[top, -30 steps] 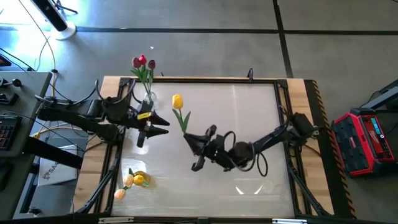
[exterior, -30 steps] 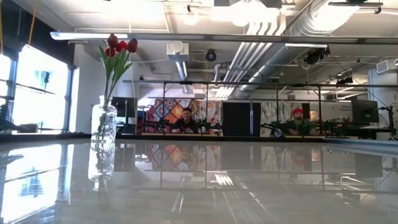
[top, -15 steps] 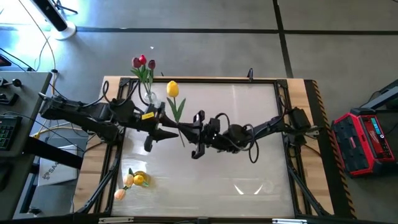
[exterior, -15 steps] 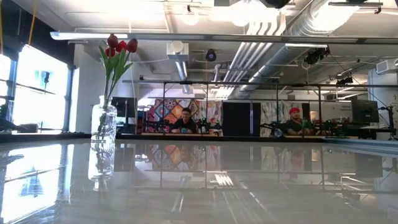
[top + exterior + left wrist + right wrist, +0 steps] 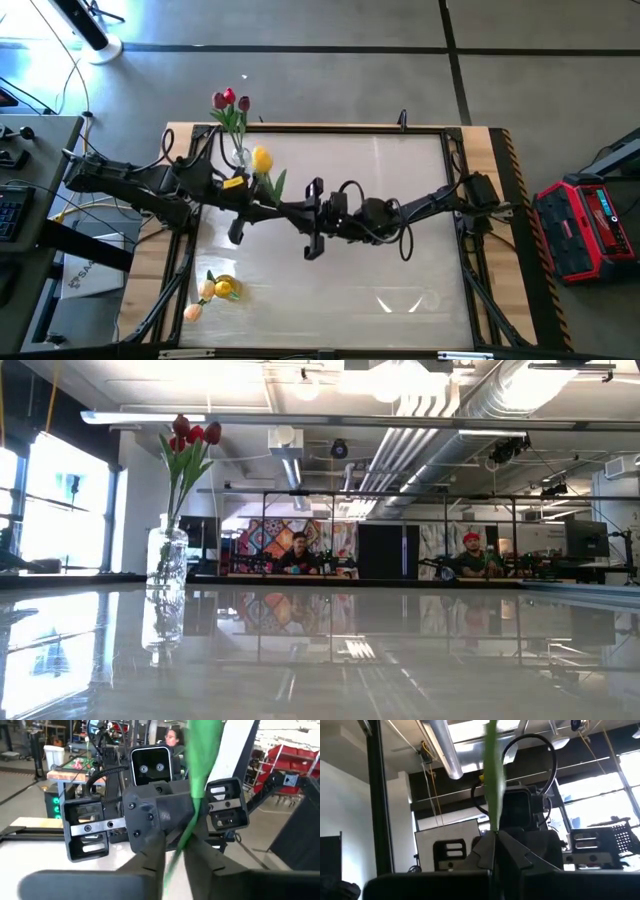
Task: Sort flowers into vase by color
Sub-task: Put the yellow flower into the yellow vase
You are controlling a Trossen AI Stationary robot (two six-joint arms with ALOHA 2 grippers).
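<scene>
A yellow flower (image 5: pixel 261 160) hangs above the table's middle left, its green stem (image 5: pixel 199 775) slanting down to where both grippers meet. My left gripper (image 5: pixel 283 208) comes from the left and is closing on the stem. My right gripper (image 5: pixel 300 213) faces it from the right, shut on the stem. A glass vase (image 5: pixel 166 560) with red and maroon flowers (image 5: pixel 192 435) stands on its base at the far left. The low view shows neither gripper. My left gripper is closing its two fingers around the stem's lower part (image 5: pixel 176 856), coming level from the table's left, fingers across the stem. The flower is lifted clear of the table. My right gripper pinches the stem's lower part (image 5: pixel 493 827) between its shut fingers, coming from the table's right and slanting upward. The stem rises above the fingers, with the head tilted toward the far left.
A second bunch of yellow and cream flowers (image 5: pixel 215 290) stands at the near left corner. The table's right half (image 5: pixel 400 280) holds only the right arm. A red case (image 5: pixel 590 225) sits on the floor beyond the right edge.
My right gripper has carried the yellow flower toward the table's left, to my left gripper, and its head has swung toward the vase. My left gripper has reached a little to the right and is closing on the stem.
</scene>
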